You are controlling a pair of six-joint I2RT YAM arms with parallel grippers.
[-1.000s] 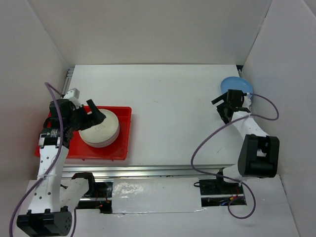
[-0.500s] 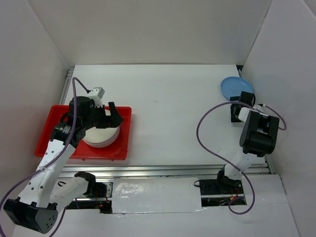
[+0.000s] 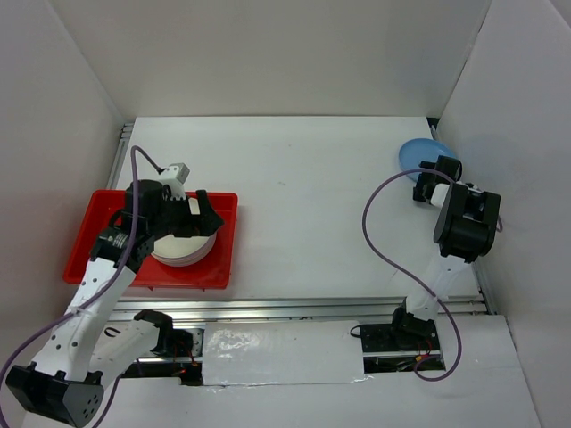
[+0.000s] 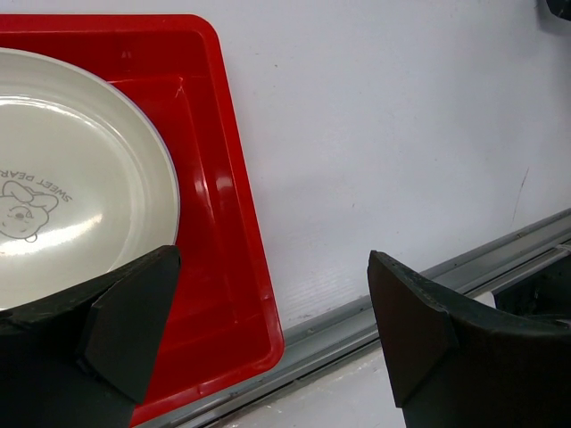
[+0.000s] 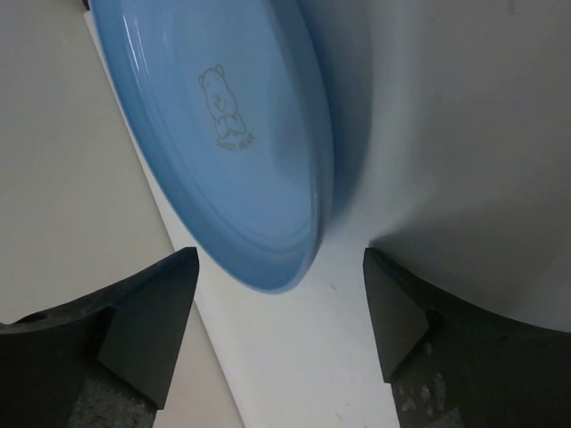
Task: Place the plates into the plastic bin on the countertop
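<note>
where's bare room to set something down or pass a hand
Bare: the countertop between the red bin and the blue plate. Crowded: the bin, plate stack and left gripper above; the far right corner, right gripper by that plate.

Plain white panels box the scene in: a back wall [image 3: 285,53], a left wall [image 3: 45,134] and a right wall [image 3: 526,116]. Between them lies the matte white countertop [image 3: 312,196], edged by silver metal rails [image 3: 294,308] on its near and left sides. A glossy, crinkled white strip [image 3: 277,350] runs below the near rail. The light is soft and even.
</note>
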